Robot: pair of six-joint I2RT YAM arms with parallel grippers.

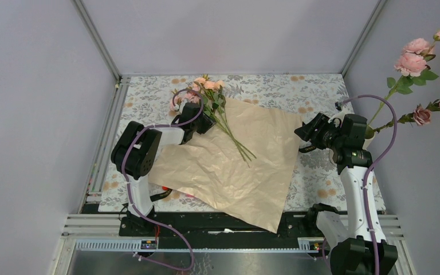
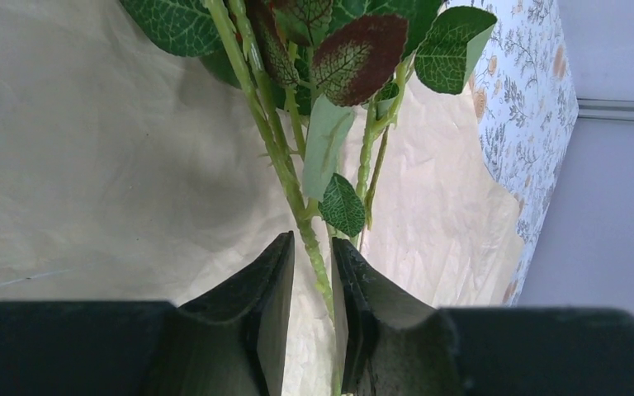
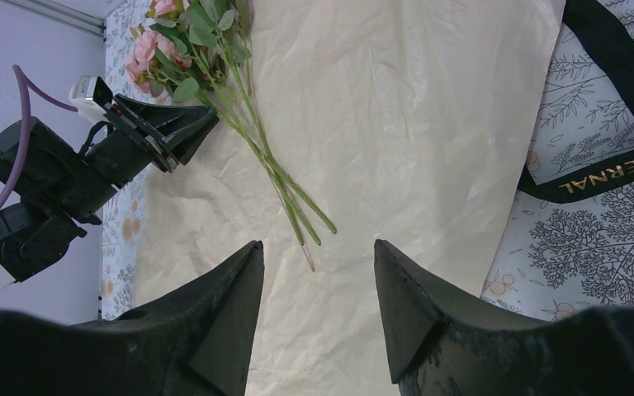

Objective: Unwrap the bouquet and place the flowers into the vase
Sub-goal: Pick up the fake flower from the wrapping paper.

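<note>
Flowers (image 1: 206, 91) lie at the far left corner of the opened paper (image 1: 252, 166) on the counter (image 1: 321, 91). The left claw (image 2: 314, 272) straddles one stem, nearly pressed together, though whether it actually pinches cannot be told. The right claw (image 3: 318, 256) hangs spread and empty. Gripping below the leaves and lifting slowly should work best.

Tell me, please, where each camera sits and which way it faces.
Top external: above and behind, looking down on tan paper and flowers; left arm and right arm show.
Left wrist: looks along the left tool at green stems, one passing between its jaws.
Right wrist: looks past the open right tool across the paper toward the left tool.
Shared: both wrist views see paper and stems.
</note>
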